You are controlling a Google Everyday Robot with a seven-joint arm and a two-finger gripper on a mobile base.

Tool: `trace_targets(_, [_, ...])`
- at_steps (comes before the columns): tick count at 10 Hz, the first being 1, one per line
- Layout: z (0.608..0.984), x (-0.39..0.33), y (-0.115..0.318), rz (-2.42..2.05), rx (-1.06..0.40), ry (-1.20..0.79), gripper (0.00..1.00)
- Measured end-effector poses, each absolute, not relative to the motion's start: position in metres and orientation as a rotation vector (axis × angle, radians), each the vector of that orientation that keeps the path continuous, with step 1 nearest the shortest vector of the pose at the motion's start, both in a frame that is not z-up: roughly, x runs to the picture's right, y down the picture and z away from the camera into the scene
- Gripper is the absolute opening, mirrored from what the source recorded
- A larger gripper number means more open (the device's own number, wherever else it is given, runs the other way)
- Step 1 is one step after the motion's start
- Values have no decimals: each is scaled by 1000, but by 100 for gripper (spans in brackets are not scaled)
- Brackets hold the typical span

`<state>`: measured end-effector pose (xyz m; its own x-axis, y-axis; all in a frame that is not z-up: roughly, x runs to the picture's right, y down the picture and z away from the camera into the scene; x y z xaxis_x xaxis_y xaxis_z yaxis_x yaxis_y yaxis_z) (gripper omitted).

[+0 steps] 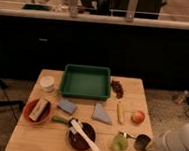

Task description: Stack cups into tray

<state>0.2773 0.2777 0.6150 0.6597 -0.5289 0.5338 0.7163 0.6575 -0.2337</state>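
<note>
step: grasp of first cup; stacking not begun. end effector [151, 145] at near right corner of table [36, 140], closed, against grey cup [142, 142] from right; unclear whether cup was gripped. green cup [119, 143] just left of grey cup. tray [86, 82] at far middle, no cups inside. next move likely needed firm hold, lift, carry a little left toward green cup.
</note>
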Motion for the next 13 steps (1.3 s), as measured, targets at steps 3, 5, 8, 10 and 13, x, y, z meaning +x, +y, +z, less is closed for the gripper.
trace_targets(3, [610, 269, 267, -772, -449, -447, 0])
trace_targets(5, [611, 263, 264, -794, -449, -451, 0])
trace_targets(8, [608, 256, 262, -820, -449, -455, 0])
trace_targets(10, [607, 249, 260, -841, -449, -462, 0])
trace_targets(13, [606, 242, 260, -867, -452, -473, 0])
